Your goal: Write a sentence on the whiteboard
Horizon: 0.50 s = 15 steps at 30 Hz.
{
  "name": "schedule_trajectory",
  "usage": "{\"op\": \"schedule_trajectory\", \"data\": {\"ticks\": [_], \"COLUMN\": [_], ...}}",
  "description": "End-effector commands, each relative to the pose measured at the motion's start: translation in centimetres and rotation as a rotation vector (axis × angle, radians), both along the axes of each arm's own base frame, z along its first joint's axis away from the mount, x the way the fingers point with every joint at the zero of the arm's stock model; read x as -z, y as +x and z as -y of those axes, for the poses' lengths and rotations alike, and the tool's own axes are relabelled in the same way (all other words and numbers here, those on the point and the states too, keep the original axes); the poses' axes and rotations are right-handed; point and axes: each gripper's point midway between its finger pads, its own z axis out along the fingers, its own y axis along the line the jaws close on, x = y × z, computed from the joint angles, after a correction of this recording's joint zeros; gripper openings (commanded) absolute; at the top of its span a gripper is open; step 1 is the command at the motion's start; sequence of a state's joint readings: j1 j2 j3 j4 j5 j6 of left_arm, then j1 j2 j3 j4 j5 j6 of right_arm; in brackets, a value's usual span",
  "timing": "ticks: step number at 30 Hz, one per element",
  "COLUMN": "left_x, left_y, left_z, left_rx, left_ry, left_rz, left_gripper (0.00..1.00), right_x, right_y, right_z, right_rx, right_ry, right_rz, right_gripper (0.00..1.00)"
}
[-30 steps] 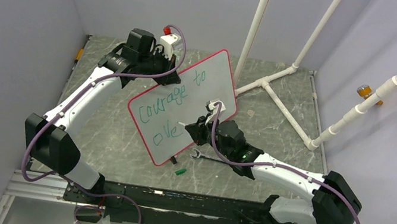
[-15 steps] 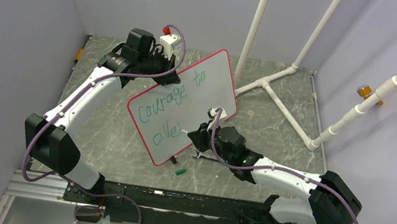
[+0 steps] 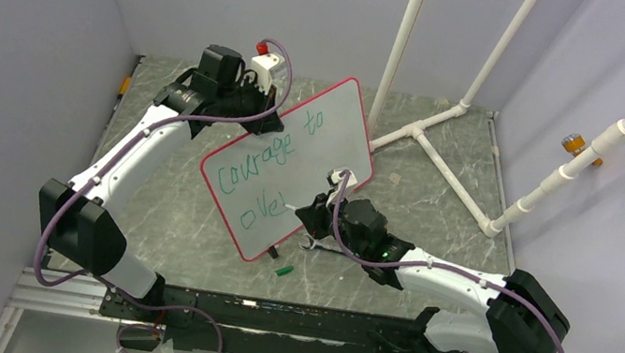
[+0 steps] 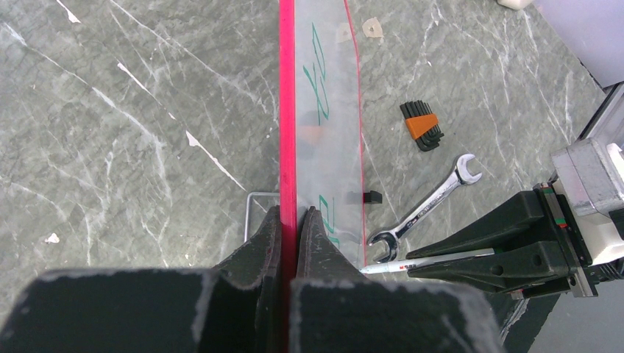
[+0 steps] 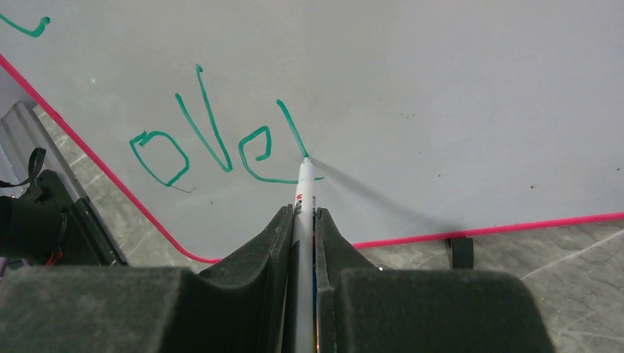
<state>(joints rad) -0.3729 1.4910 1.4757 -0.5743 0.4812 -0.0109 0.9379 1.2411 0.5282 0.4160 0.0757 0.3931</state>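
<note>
The whiteboard (image 3: 334, 133), white with a thin red rim, stands tilted on the table. My left gripper (image 3: 250, 96) is shut on its upper left rim (image 4: 288, 147). The sentence (image 3: 266, 162) in green reads "Courage to" with "ove" and a fresh stroke below (image 5: 213, 143). My right gripper (image 3: 311, 209) is shut on a white marker (image 5: 303, 187), whose green tip touches the board at the end of that stroke. The marker also shows in the left wrist view (image 4: 434, 260).
A silver wrench (image 3: 328, 248) lies on the table under my right arm, also in the left wrist view (image 4: 425, 209). A green marker cap (image 3: 284, 269) lies near the board's low corner. Black hex keys with an orange holder (image 4: 422, 126) lie beyond. White pipes (image 3: 451, 113) stand behind.
My right gripper moved down and slightly right along the board with the marker, drawing a new stroke after "ove". In the last half second it has held still. The left arm has not moved.
</note>
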Motion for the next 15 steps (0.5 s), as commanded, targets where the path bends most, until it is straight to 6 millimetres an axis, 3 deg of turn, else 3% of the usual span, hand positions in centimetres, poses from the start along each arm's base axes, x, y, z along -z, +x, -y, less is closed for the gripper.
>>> {"op": "schedule_trajectory", "data": {"ticks": [1, 15], "left_x": [2.2, 1.8], "left_y": [0.7, 0.4], "left_z": [-3.0, -2.8], "left_rx": [-0.060, -0.053], "left_ry": [0.189, 0.178], "left_rz": [0.040, 0.041], "left_gripper": [0.00, 0.00], "right_x": [-1.4, -5.4], "right_y": [0.5, 2.6], "right_z": [-0.3, -1.4], "right_rx": [0.006, 0.020], "right_ry": [0.012, 0.010], "right_rz": [0.023, 0.102], "right_gripper": [0.00, 0.00]}}
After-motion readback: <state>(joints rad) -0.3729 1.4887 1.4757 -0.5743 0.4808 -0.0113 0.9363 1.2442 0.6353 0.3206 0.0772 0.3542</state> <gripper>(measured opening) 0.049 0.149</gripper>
